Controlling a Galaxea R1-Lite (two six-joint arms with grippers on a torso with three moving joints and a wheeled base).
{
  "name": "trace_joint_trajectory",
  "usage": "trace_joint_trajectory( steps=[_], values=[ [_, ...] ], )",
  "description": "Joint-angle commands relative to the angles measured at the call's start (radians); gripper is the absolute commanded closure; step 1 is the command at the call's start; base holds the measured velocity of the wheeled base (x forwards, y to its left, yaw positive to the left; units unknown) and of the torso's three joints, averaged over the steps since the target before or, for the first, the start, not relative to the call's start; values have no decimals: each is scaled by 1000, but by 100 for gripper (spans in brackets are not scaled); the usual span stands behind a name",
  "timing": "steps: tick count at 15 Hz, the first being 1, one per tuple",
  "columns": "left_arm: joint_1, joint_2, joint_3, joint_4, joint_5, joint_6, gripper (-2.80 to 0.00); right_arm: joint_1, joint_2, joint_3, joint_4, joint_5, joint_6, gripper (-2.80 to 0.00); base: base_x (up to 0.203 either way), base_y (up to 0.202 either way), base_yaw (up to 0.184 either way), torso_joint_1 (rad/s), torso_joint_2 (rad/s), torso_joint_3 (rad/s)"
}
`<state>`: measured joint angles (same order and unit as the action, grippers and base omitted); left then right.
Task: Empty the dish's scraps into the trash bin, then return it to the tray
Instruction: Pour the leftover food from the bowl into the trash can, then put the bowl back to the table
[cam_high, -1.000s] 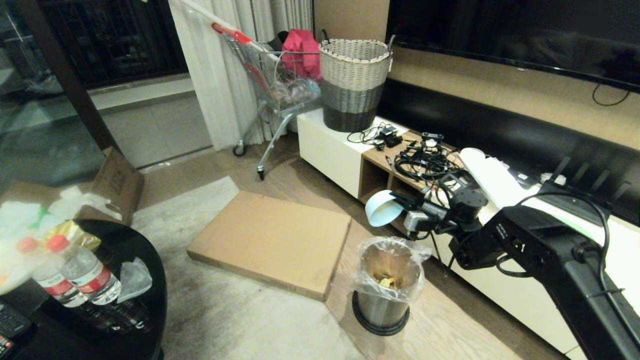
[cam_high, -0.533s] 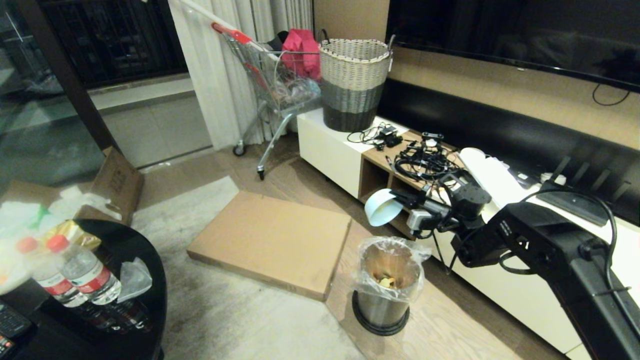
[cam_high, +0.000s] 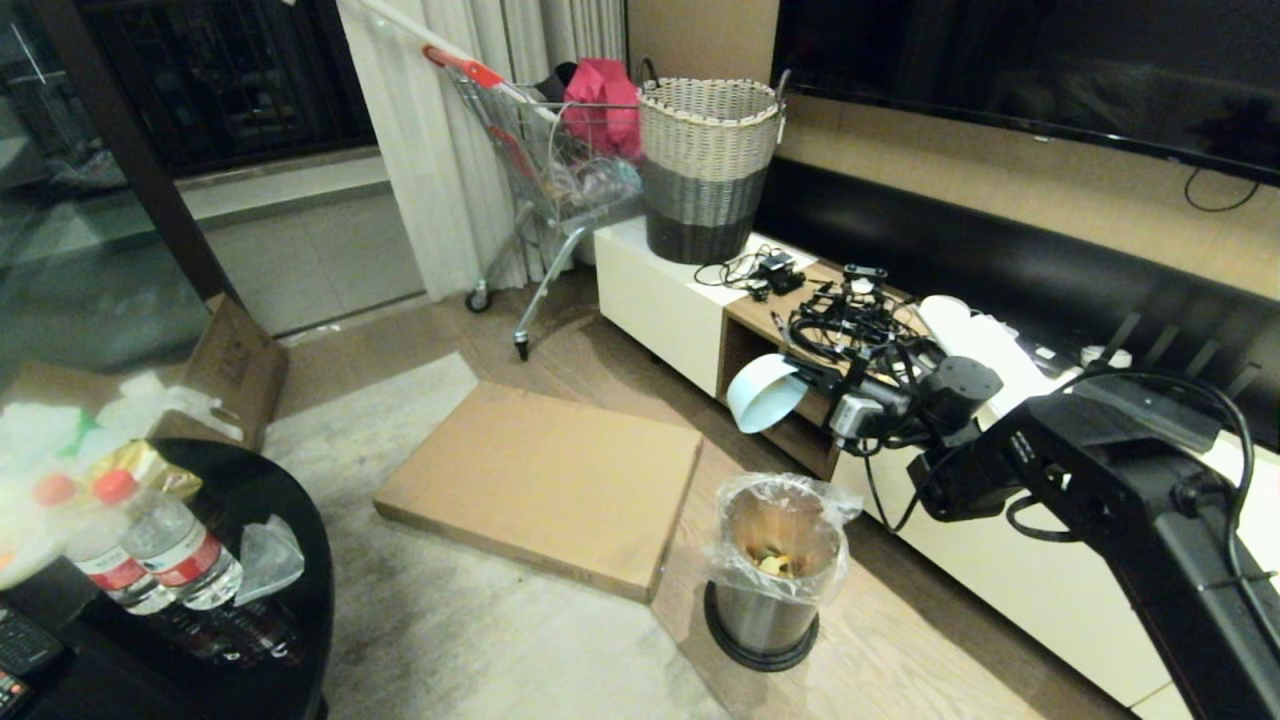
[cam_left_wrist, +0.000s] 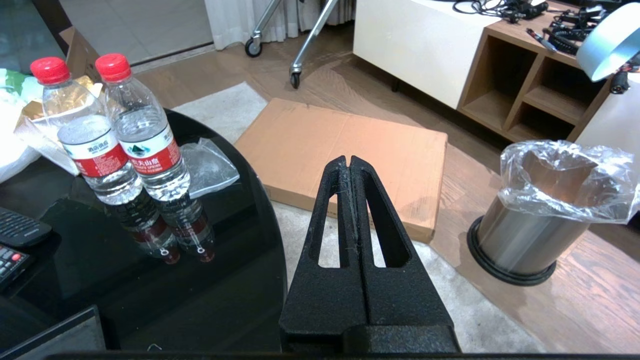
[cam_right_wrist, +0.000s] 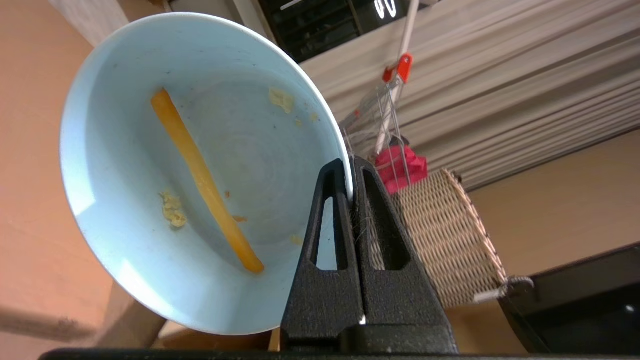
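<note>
Presently the trash bin (cam_high: 771, 570) stands on the floor, food visible inside. Above and slightly beyond it, the right gripper (cam_right_wrist: 351, 172) pinches the dish (cam_high: 765, 392) by its rim. Risk: one yellow strip (cam_right_wrist: 205, 177) clings inside; it may drop outside the bin in transit. Against a second ago, the dish sits higher and rolled further. Left gripper (cam_left_wrist: 349, 165) parked, fingers pressed together.
</note>
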<state>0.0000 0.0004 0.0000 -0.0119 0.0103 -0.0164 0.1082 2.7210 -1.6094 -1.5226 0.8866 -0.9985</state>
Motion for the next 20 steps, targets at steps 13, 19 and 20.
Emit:
trace_joint_trajectory(
  steps=[13,19,20],
  values=[
    [0,0,0,0,0,0,0,-2,-10,-61,-47,67,172,0,0,0,0,0,0,0],
    [0,0,0,0,0,0,0,0,-31,-101,-47,103,327,0,0,0,0,0,0,0],
    [0,0,0,0,0,0,0,-1,-37,-93,-47,104,364,0,0,0,0,0,0,0]
  ],
)
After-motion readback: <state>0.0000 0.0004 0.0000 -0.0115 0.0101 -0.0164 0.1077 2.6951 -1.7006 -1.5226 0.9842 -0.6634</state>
